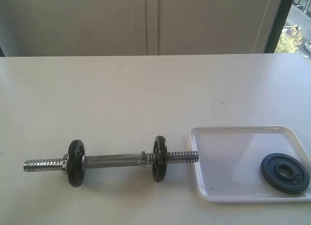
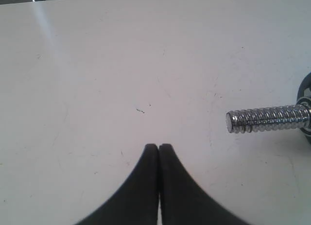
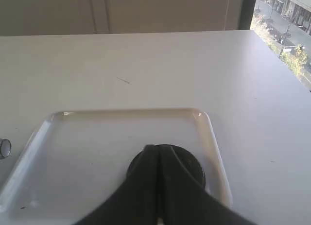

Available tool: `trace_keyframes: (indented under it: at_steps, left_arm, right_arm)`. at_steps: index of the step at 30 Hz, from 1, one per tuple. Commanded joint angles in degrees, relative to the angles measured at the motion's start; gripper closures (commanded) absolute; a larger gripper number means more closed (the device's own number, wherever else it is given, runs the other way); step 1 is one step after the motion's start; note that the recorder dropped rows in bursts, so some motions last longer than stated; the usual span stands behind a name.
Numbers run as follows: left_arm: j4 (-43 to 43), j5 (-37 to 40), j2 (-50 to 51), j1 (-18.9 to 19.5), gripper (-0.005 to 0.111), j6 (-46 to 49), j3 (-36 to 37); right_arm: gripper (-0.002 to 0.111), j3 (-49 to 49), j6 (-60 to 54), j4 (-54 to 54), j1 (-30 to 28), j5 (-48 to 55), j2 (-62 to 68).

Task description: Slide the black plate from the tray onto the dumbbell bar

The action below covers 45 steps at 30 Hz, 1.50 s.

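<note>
The black plate (image 1: pixel 285 172) lies flat in the right part of the white tray (image 1: pixel 233 147). Left of the tray, the chrome dumbbell bar (image 1: pixel 114 161) lies on the table with two black discs on it, one threaded end reaching the tray's rim. Neither gripper shows in the exterior view. In the left wrist view, my left gripper (image 2: pixel 159 147) is shut and empty over bare table, apart from the bar's threaded end (image 2: pixel 267 119). My right gripper (image 3: pixel 156 149) is shut, hanging in front of the black plate (image 3: pixel 190 167) in the tray (image 3: pixel 87 147) and hiding part of it.
The wide white table (image 1: pixel 146 94) runs back to a pale wall with cabinet doors. A window (image 1: pixel 296 25) stands at the far right. The tray sits near the table's front right edge.
</note>
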Motion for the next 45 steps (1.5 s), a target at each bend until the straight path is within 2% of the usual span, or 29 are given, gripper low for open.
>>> trace_keyframes:
  at_steps: [1,24,39,45]
  left_arm:
    - [-0.63,0.09,-0.25,0.1,0.107,0.0,0.21]
    - [-0.33,-0.62,-0.25,0.1,0.107,0.0,0.21]
    - [-0.17,-27.89,-0.25,0.1,0.107,2.59,0.21]
    - [-0.17,-41.68,-0.25,0.1,0.107,2.59,0.21]
  right_arm:
    - [0.108,0.27,-0.56,-0.1,0.35,-0.56,-0.3]
    - [0.108,0.27,-0.56,-0.1,4.69,-0.56,-0.3]
    - [0.108,0.27,-0.56,-0.1,4.69,-0.56,-0.3]
    - [0.108,0.27,-0.56,-0.1,4.91,-0.56,-0.3]
